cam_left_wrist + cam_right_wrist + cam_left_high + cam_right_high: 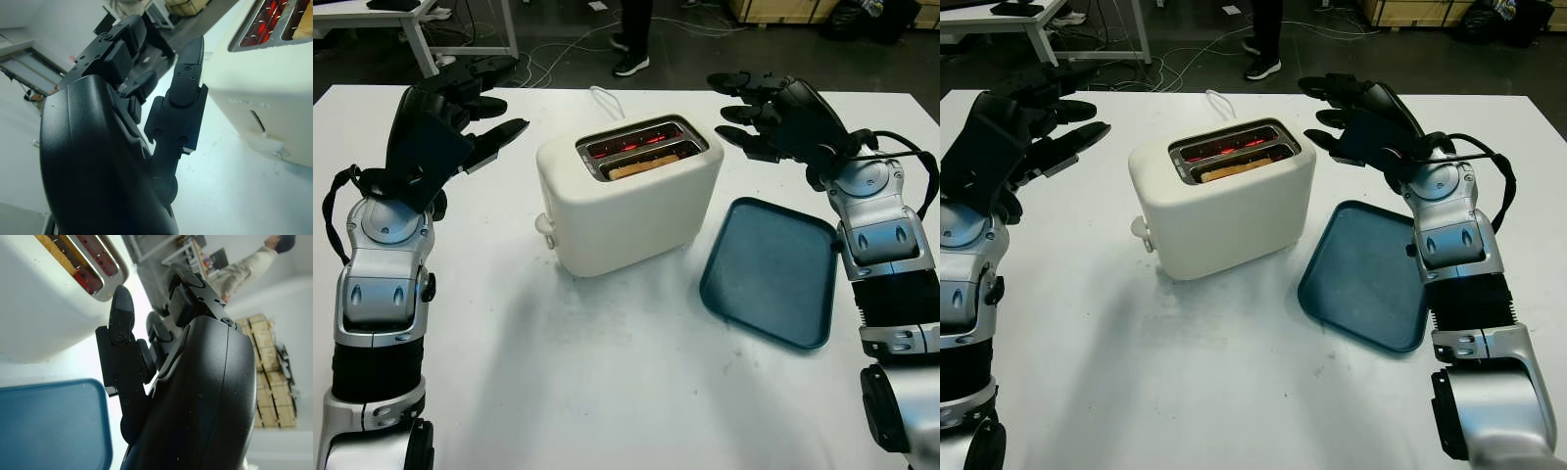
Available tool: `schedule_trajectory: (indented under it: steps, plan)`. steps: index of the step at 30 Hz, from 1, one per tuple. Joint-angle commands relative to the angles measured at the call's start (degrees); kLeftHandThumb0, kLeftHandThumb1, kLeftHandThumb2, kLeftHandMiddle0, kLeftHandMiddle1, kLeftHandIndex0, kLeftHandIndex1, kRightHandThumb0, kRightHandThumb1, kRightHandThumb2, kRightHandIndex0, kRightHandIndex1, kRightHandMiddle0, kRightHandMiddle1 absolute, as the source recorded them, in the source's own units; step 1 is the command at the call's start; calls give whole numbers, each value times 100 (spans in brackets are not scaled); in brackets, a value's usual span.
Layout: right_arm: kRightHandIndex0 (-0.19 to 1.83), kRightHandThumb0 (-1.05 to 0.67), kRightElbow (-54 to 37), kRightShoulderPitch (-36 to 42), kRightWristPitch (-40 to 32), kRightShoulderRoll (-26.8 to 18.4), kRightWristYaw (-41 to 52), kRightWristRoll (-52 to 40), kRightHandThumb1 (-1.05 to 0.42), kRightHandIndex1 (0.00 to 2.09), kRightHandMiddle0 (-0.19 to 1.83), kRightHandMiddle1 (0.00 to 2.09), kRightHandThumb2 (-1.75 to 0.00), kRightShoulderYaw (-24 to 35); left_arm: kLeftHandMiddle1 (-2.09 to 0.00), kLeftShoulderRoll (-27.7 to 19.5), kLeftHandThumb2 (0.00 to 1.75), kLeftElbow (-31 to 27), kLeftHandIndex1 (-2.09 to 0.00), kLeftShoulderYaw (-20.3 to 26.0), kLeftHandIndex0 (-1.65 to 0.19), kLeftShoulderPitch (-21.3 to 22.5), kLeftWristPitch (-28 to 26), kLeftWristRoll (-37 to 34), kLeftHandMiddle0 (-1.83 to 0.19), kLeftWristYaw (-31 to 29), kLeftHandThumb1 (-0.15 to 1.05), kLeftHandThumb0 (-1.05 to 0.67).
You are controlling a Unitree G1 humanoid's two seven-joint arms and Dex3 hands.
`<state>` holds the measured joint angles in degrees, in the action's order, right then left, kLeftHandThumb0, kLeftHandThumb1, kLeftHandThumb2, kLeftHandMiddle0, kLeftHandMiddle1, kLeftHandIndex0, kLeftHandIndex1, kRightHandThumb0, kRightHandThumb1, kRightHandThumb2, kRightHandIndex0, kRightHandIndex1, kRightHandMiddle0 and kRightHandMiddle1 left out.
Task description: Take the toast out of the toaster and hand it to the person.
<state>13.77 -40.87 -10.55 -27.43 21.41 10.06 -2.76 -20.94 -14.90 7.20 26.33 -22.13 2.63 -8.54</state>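
Two hands are being held open and empty on either side of the toaster (628, 191) in the left eye view; the toast (643, 166) is sitting low in the nearer slot, its long axis running along that slot. The right hand (756, 115) is being held nearer it than the left hand (470, 110). In the right eye view, a tray (1363, 274) is lying beside the toaster. In the right wrist view, a person (244, 269) is seen standing beyond the table.
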Motion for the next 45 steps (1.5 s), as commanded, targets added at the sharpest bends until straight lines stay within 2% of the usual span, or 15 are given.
schedule_trajectory:
  steps: [1,45]
  plan:
    - [54,-31,-14,14,39,-5,-18,0,-92,1,48,1,-35,3,-87,-5,1,-92,-16,-19,-55,-29,-52,23,-25,8,92,-38]
    - [54,-31,14,42,157,-19,-45,27,-92,1,49,0,-35,-9,-86,5,2,-64,-19,0,-53,-75,56,11,-26,12,92,-39]
